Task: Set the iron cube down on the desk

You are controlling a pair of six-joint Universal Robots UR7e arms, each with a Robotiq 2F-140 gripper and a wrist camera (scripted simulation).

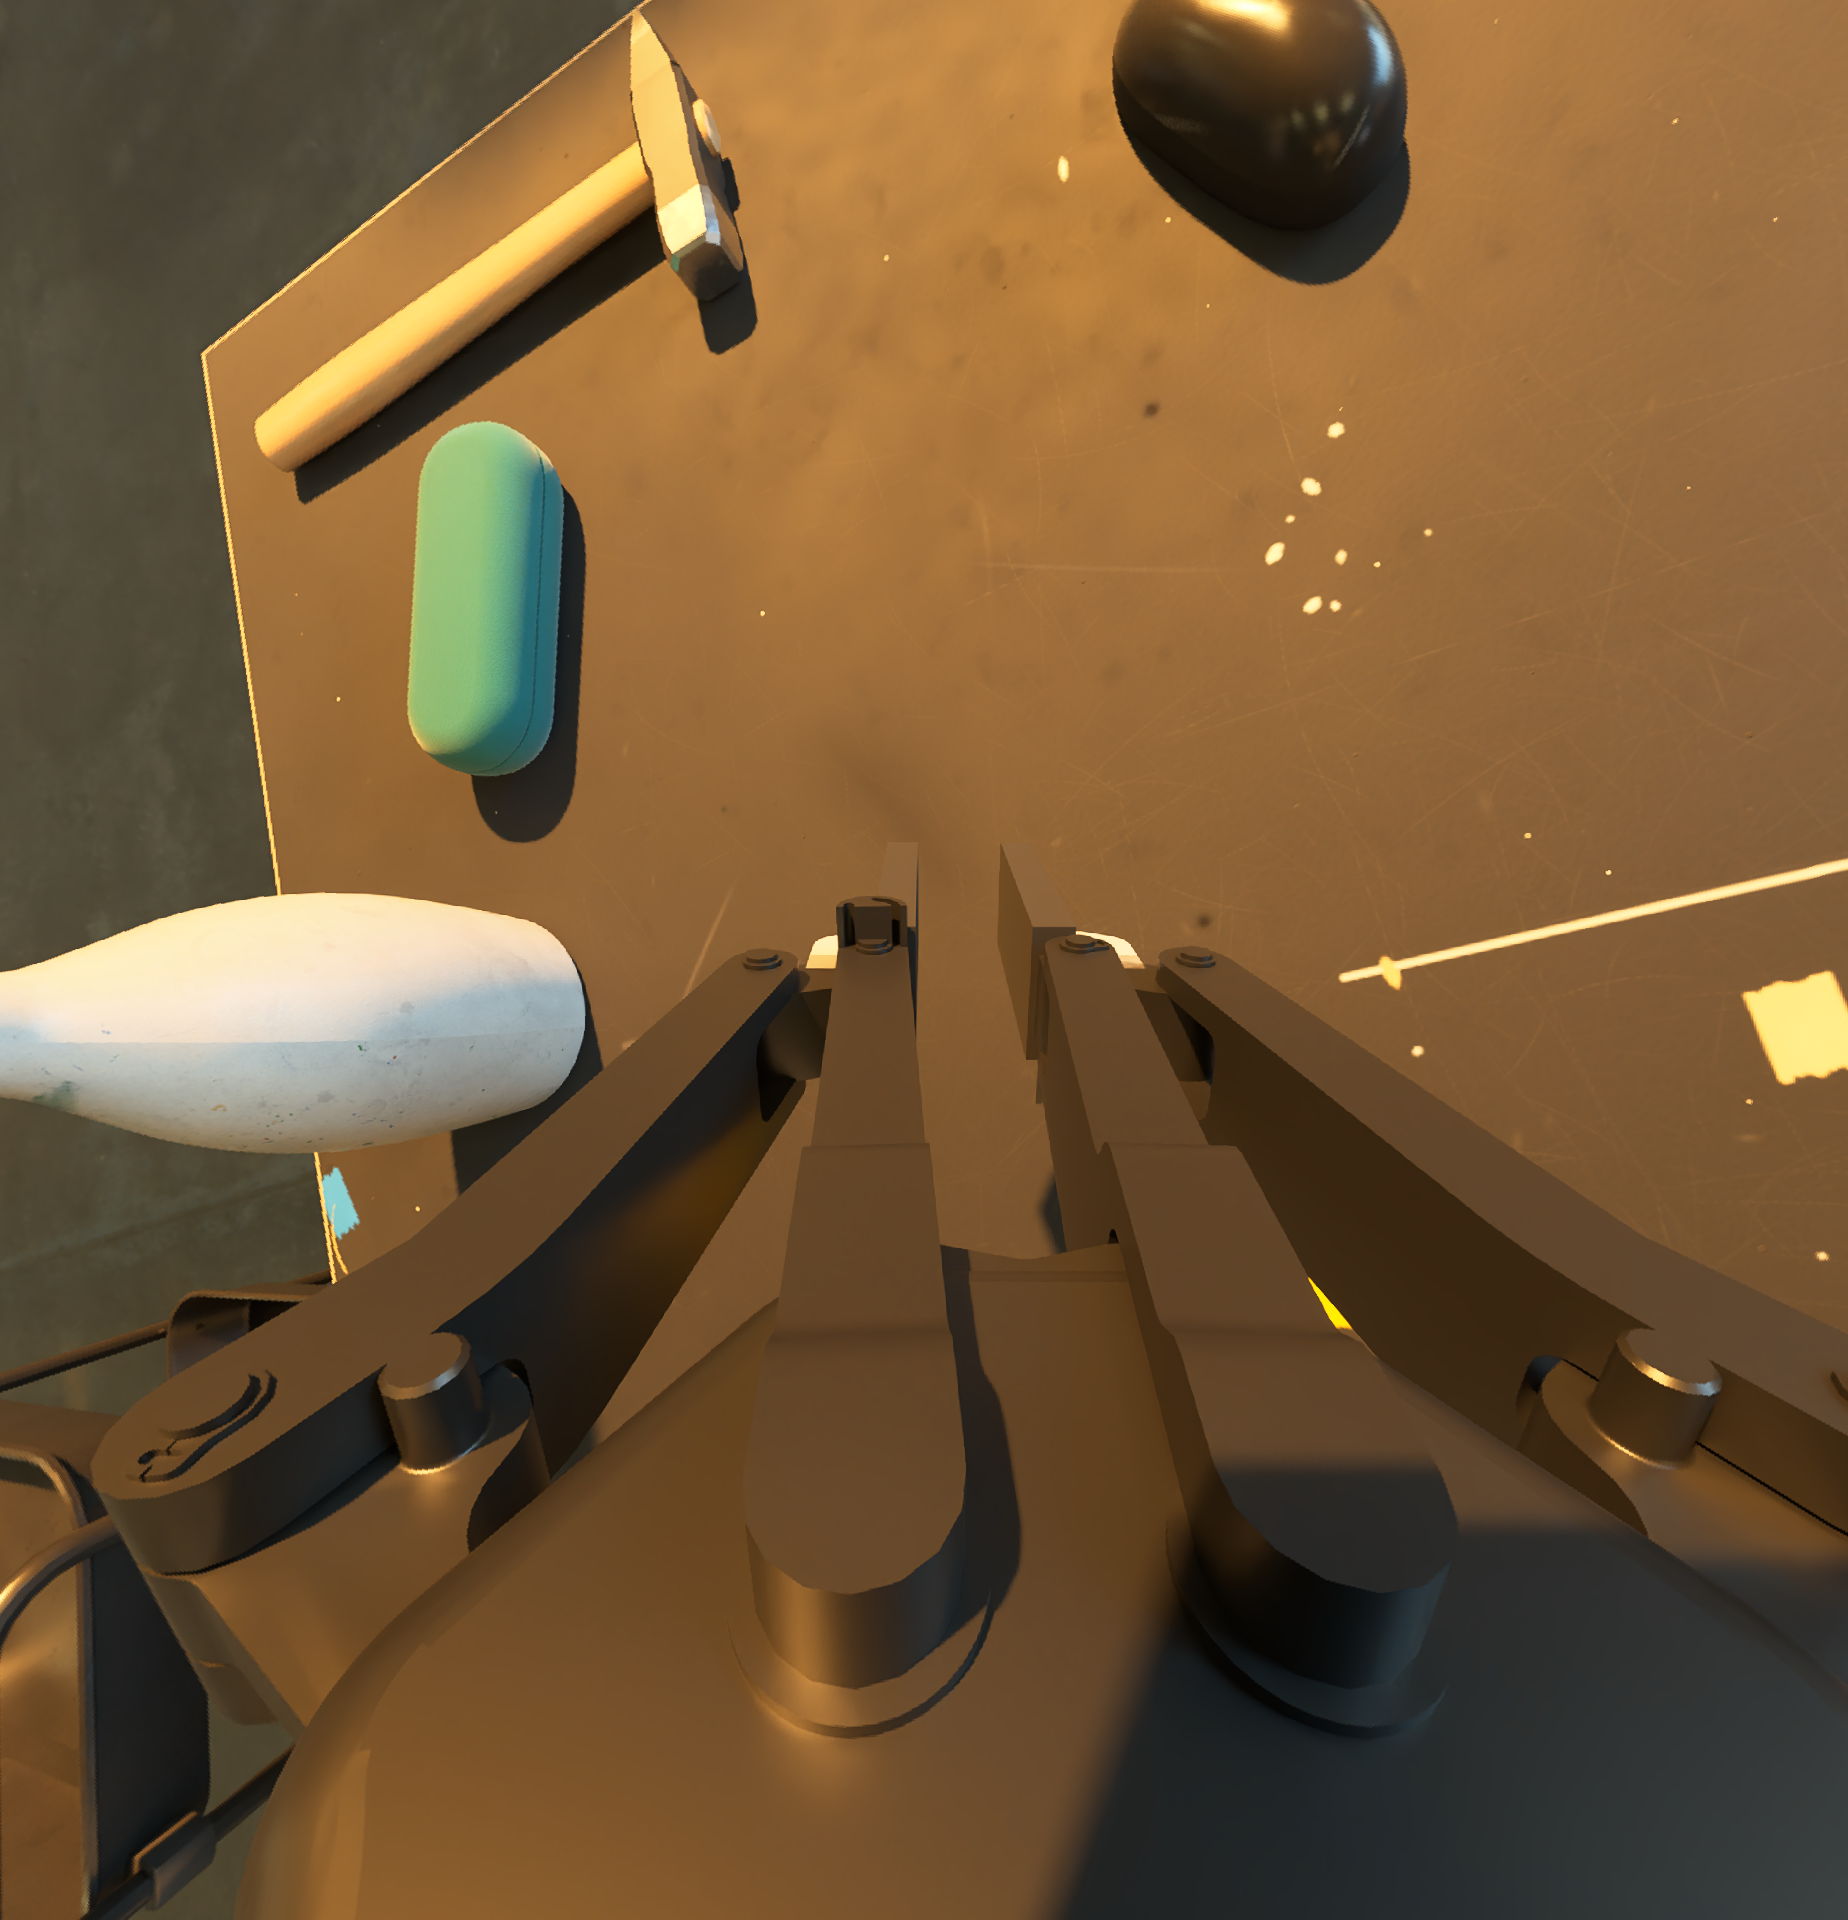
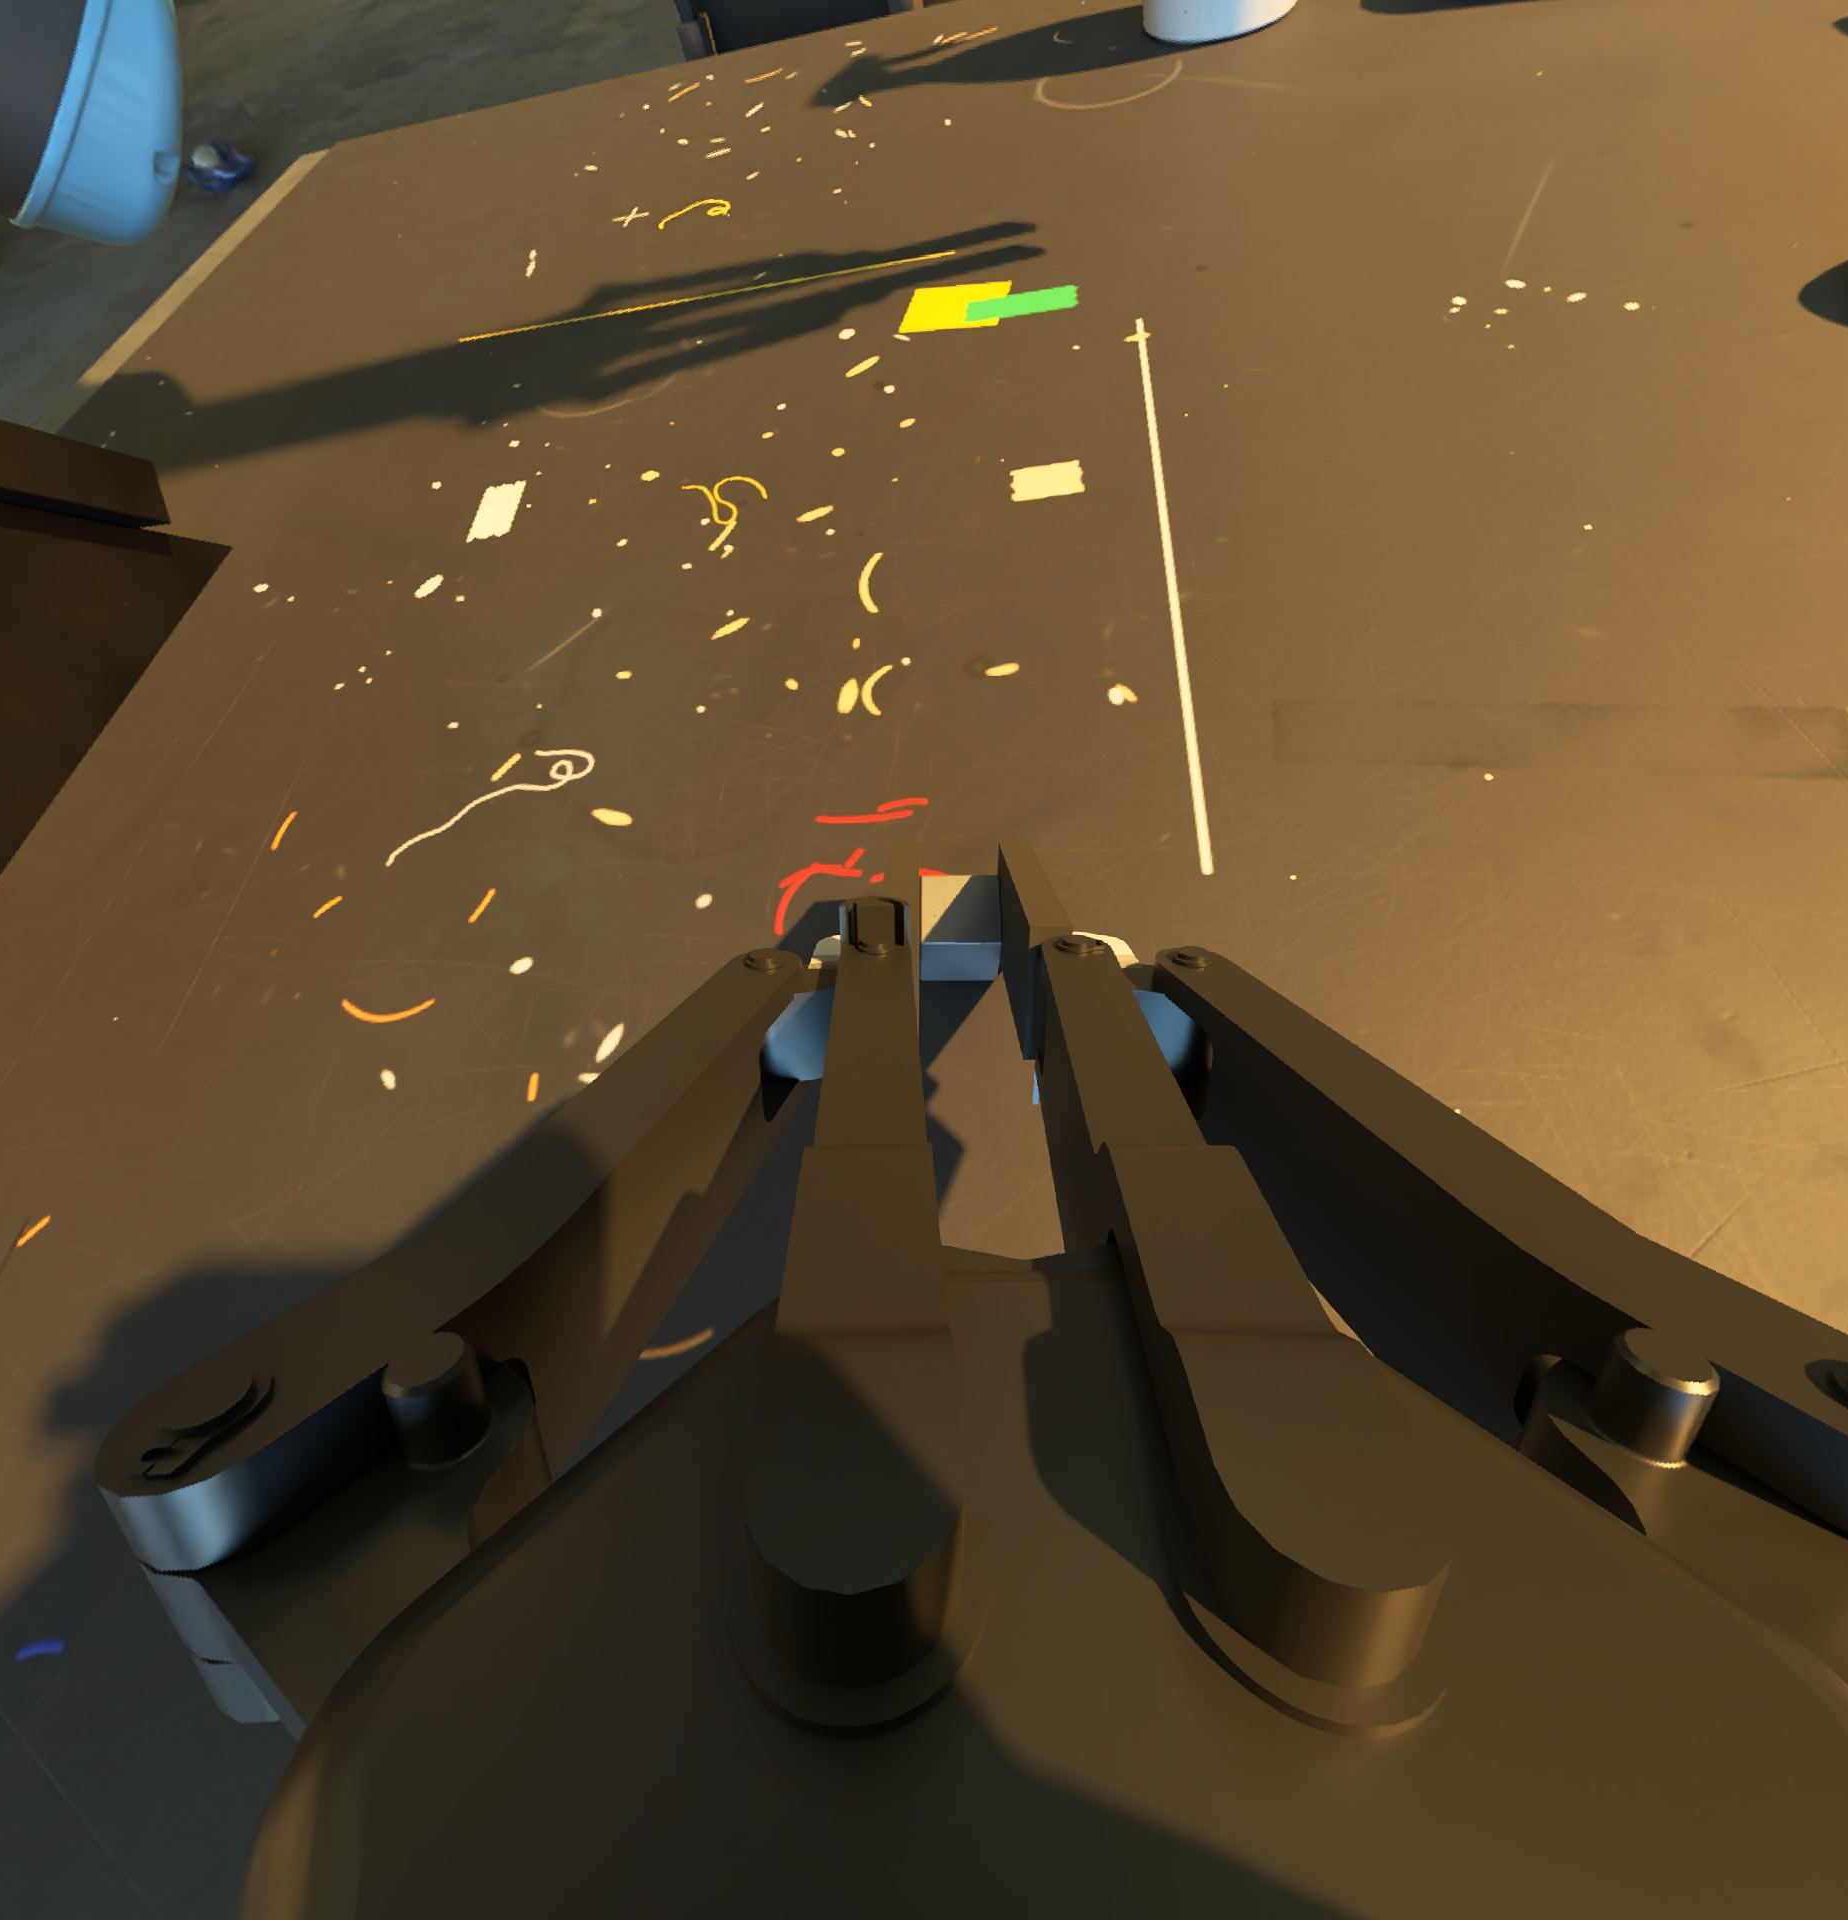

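Note:
The iron cube (image 2: 958, 920) is small, grey and metallic. In the right wrist view it sits between my right gripper's (image 2: 958, 894) fingertips, which are shut on it. It is held low over the scratched brown desk (image 2: 1419, 935), above some red marks; I cannot tell whether it touches the surface. In the left wrist view my left gripper (image 1: 958, 883) hangs above the desk (image 1: 1107, 623). Its jaws are drawn almost together, with nothing between them.
Near the desk's left edge are a wooden-handled hammer (image 1: 484, 281), a green oblong case (image 1: 484, 597) and a white bowling pin (image 1: 276, 1023) that stands upright. A black rounded object (image 1: 1263, 104) sits farther off. A dark box (image 2: 58, 623) stands at the right view's left.

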